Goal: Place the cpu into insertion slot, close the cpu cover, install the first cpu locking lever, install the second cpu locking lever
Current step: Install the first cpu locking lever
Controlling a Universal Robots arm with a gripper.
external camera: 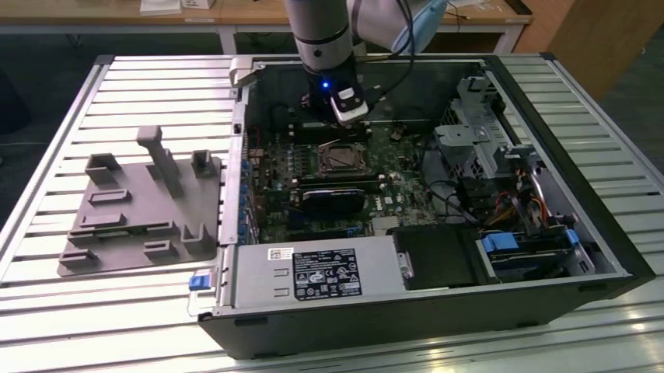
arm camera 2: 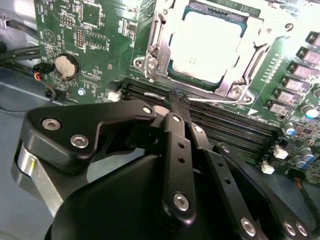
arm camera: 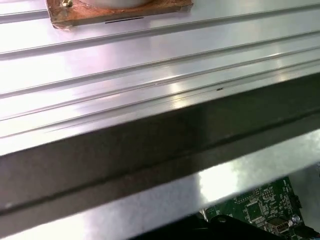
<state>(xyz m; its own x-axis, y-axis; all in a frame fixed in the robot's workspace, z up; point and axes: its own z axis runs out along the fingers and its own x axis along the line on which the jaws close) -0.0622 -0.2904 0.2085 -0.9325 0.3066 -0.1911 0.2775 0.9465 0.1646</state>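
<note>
Case [external camera: 581,260] on worktop [external camera: 155,78], fixture [external camera: 135,225] on exterior view's left of it. Inside: cpu [arm camera 2: 207,42] in insertion slot [external camera: 338,158], cpu cover [arm camera 2: 231,91] over its rim, memory slots [arm camera 2: 235,125] just beside, gripper [arm camera 2: 175,100] above those.

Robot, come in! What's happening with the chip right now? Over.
Copy: hand shut, tip at thin lever. The chip seated, cover down over it. Beside hand, long black slots.

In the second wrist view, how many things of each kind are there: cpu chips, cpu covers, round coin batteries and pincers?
Dull silver-grey square cpu: 1
Thin silvery metal cpu cover, a frame around the chip: 1
Round silver coin battery on the green board: 1
Black pincer: 1
Total: 4
</note>
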